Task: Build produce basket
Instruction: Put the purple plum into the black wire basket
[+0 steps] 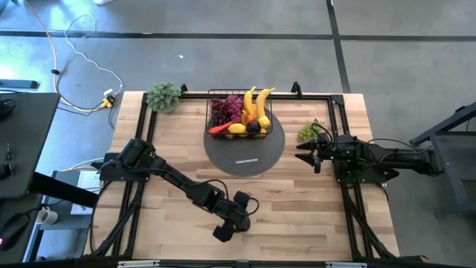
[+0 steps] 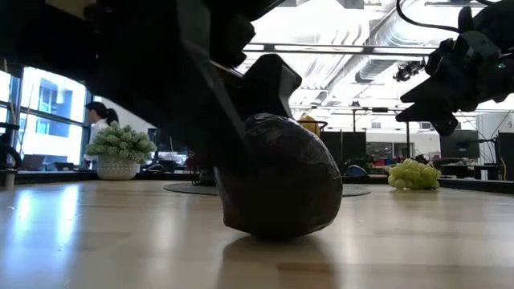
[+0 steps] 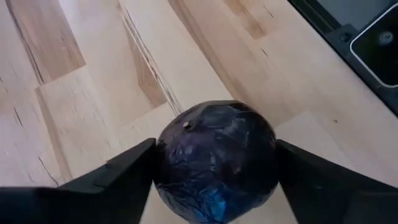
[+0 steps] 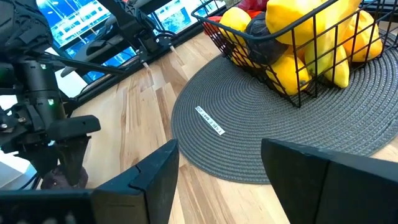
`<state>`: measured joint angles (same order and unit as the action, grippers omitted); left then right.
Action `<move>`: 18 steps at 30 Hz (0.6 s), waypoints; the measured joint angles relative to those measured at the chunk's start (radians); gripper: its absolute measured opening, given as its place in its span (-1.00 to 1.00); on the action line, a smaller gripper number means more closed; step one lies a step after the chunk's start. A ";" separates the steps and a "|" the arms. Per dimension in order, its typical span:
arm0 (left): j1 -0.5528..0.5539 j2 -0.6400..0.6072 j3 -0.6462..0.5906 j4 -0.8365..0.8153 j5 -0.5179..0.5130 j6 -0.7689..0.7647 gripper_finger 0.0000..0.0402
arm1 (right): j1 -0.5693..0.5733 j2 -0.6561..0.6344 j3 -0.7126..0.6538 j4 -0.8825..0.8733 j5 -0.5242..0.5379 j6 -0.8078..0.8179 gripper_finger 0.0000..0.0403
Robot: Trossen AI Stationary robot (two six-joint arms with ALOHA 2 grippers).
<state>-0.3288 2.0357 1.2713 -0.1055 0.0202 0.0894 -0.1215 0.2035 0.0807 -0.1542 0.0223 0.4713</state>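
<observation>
While clamped on a dark purple plum (image 3: 214, 163) from both sides, left gripper (image 1: 227, 225) low at the near edge of the wooden table (image 1: 171, 156), fingers (image 3: 109, 180) pressed to the fruit's flanks, plum resting on the boards, as the low view (image 2: 279, 177) confirms. Well apart from it, at the far middle of the table: black wire basket (image 1: 214, 103) standing on the far part of a round grey woven mat (image 1: 245, 158), already loaded with dark red grapes (image 1: 227, 110), two yellow bananas (image 1: 253, 100) sticking up, lemons (image 1: 236, 128), a red chilli (image 1: 218, 129) poking over the near left rim, and another dark fruit (image 1: 253, 127) among them. Seen close from the right wrist: yellow pieces (image 4: 292, 65) pressing against the mesh, a small white label (image 4: 209, 121) on the mat. Right gripper (image 1: 306, 152) raised above the table just right of the mat, fingers (image 4: 149, 180) half open and holding nothing. Green grapes (image 1: 308, 132) lying loose on the table just beyond that gripper, near the right frame rail. Pale-green leafy bunch (image 1: 163, 96) at the far left corner, away from the basket. Far off beyond the table in the low view, a person (image 2: 99, 113) in the room.
</observation>
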 joint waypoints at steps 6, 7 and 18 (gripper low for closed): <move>0.019 0.000 0.000 0.001 0.025 -0.091 0.10 | 0.000 0.000 0.000 0.000 0.000 0.000 0.04; 0.023 -0.001 0.000 0.002 0.026 -0.109 0.06 | 0.000 0.000 0.000 0.000 0.000 0.000 0.04; 0.045 -0.029 0.000 0.024 -0.037 -0.217 0.05 | 0.000 0.000 0.000 -0.002 0.000 0.000 0.04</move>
<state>-0.2834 2.0072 1.2713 -0.0819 -0.0167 -0.1280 -0.1215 0.2035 0.0807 -0.1561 0.0223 0.4713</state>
